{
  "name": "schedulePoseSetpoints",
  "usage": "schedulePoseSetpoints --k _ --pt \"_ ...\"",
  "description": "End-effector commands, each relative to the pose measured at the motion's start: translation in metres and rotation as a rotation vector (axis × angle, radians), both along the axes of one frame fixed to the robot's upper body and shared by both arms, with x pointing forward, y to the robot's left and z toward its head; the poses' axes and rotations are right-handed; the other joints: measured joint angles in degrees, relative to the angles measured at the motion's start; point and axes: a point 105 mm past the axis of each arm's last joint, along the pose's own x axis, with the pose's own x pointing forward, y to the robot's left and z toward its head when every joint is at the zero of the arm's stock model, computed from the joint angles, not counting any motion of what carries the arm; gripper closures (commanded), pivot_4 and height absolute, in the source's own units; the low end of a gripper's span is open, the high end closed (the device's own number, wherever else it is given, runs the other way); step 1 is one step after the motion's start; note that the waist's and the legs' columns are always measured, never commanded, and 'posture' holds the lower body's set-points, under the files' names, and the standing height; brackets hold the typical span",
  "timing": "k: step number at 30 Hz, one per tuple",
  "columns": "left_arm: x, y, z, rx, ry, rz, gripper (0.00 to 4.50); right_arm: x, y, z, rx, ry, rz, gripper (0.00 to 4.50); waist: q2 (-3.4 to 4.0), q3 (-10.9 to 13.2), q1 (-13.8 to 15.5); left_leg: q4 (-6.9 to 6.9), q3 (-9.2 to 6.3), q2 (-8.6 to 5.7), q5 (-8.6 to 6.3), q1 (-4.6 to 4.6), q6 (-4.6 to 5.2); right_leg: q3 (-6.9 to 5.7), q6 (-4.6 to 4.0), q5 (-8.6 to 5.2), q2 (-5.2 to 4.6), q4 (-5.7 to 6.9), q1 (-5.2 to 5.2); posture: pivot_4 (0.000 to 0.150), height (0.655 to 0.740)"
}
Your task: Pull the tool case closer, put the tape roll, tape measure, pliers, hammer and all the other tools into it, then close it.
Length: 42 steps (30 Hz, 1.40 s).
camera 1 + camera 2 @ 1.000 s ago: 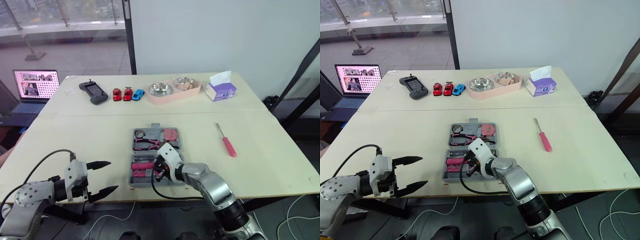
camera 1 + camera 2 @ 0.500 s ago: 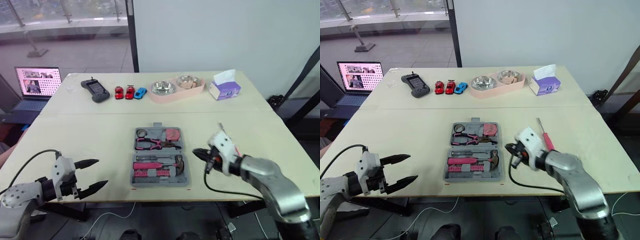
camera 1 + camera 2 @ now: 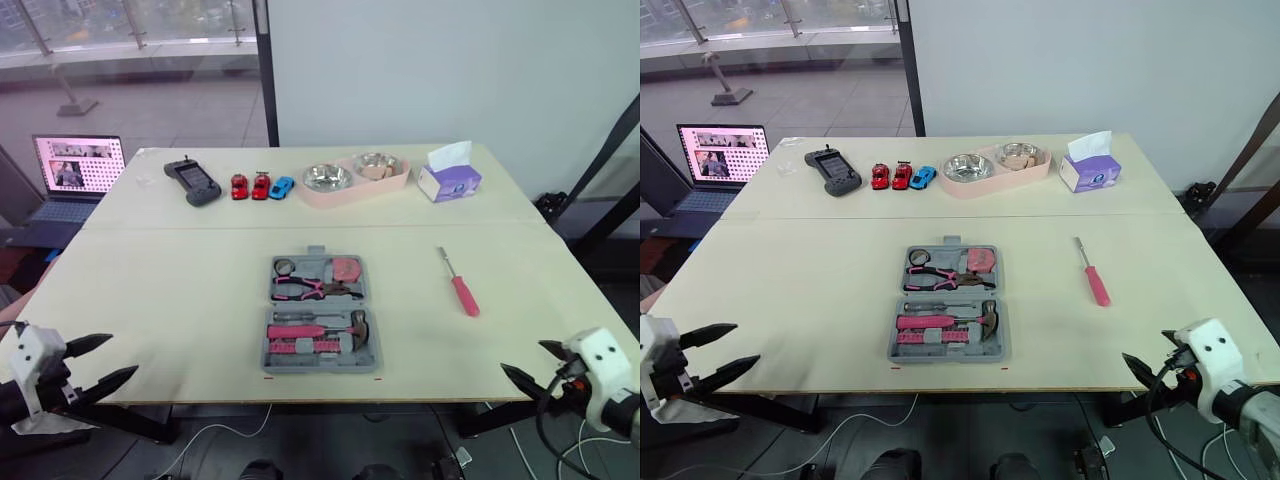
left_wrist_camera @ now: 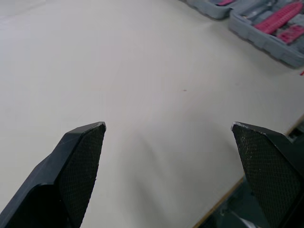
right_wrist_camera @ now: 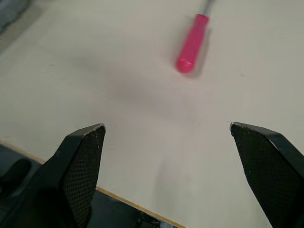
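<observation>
My left gripper (image 3: 124,354) sits off the table's near left corner, fingers (image 4: 78,161) spread wide with nothing between them. My right gripper (image 3: 522,357) sits off the near right corner, its fingers (image 5: 80,166) likewise spread and empty. Both are well apart from every tool.

The table (image 3: 180,300) carries the tool case (image 3: 318,366) near the middle of its near edge. The case is grey and lies open, with both halves flat. The half at the near side holds the hammer (image 3: 358,322) and pink-handled tools. The far half holds the pliers (image 3: 300,289), the tape roll (image 3: 283,266) and the pink tape measure (image 3: 344,268).

The pink-handled screwdriver (image 3: 458,285) lies on the bare table between the case and the right edge, touching neither.

Along the far edge, from left to right, stand:
- a handheld controller (image 3: 190,181)
- three toy cars (image 3: 260,186)
- a pink double bowl (image 3: 352,178)
- a tissue box (image 3: 448,180)

A laptop (image 3: 75,170) stands open beyond the table's left edge.
</observation>
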Motion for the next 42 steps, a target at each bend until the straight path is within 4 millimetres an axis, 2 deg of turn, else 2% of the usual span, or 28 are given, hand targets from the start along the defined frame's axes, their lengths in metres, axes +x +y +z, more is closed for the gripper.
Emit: schedulePoseSetpoints --k 1,5,11,15,20,24,26,28,32,37,42 --pt "0.003 0.005 0.009 0.033 -0.034 -0.002 0.0 0.002 -0.005 0.012 -0.022 -0.054 -0.002 0.04 0.0 0.0 0.0 -0.01 0.0 0.0 0.0 0.0 0.0 0.0 0.0 0.0 0.0 0.0 0.0 0.15 0.74" --pt "0.006 -0.007 0.006 0.023 -0.042 -0.033 0.0 0.002 0.0 0.011 -0.019 -0.056 0.012 0.04 0.0 0.0 -0.1 -0.05 0.0 0.0 0.0 0.0 0.0 0.0 0.0 0.0 0.0 -0.01 -0.02 0.15 0.74" --pt "0.008 -0.031 0.0 -0.013 -0.026 -0.099 0.0 0.001 0.022 0.011 0.032 -0.057 0.022 0.04 -0.01 0.0 0.0 -0.03 0.0 0.01 0.0 0.0 0.0 0.0 0.0 0.0 0.0 -0.01 0.0 0.15 0.74" --pt "0.006 -0.08 -0.004 -0.064 -0.02 -0.254 0.0 0.01 0.051 0.007 0.1 -0.071 -0.095 0.04 0.02 0.0 0.0 -0.03 -0.02 0.02 0.0 -0.01 -0.01 0.01 0.0 0.0 0.0 -0.01 0.01 0.15 0.74" --pt "0.003 -0.138 0.004 -0.129 -0.044 -0.409 0.0 0.042 0.065 -0.001 0.068 -0.072 -0.292 0.04 0.02 0.0 0.0 0.0 -0.02 0.02 0.03 -0.01 -0.05 0.03 0.0 0.0 0.01 0.02 -0.01 0.15 0.74" --pt "0.002 -0.167 0.014 -0.161 -0.072 -0.477 0.0 0.074 0.058 -0.002 0.077 -0.063 -0.423 0.04 0.06 0.0 0.0 -0.02 -0.02 0.02 0.03 -0.01 -0.05 0.05 0.0 0.0 0.03 0.03 -0.05 0.15 0.74" --pt "0.003 -0.179 0.022 -0.178 -0.096 -0.505 0.0 0.097 0.051 -0.002 0.07 -0.055 -0.469 0.04 0.06 0.0 0.0 -0.01 0.0 0.0 0.03 -0.02 -0.05 0.05 0.0 0.0 0.02 0.03 -0.04 0.15 0.74" --pt "0.003 -0.187 0.027 -0.176 -0.113 -0.526 0.0 0.113 0.041 -0.001 0.084 -0.044 -0.523 0.04 0.08 0.0 0.0 0.0 0.0 0.0 0.03 -0.02 -0.05 0.05 0.0 0.0 0.02 0.04 -0.04 0.15 0.74" --pt "0.005 -0.194 0.035 -0.183 -0.141 -0.533 0.0 0.139 0.034 -0.01 0.078 -0.004 -0.522 0.04 0.1 0.0 -0.1 -0.02 0.0 0.0 0.03 -0.02 -0.05 0.04 0.0 0.0 0.04 0.04 -0.06 0.15 0.74" --pt "0.002 -0.196 0.037 -0.175 -0.151 -0.53 0.0 0.156 0.017 -0.026 0.091 0.076 -0.568 0.04 0.12 0.0 -0.2 -0.01 0.05 0.0 0.03 -0.02 -0.04 0.06 0.0 0.0 0.03 0.03 -0.07 0.15 0.74" --pt "-0.002 -0.195 0.036 -0.173 -0.152 -0.513 0.0 0.17 0.015 -0.029 0.134 0.097 -0.537 0.04 0.11 0.0 -0.3 0.1 0.05 0.01 0.02 -0.01 -0.04 0.06 0.01 0.01 0.05 0.05 0.0 0.15 0.74"
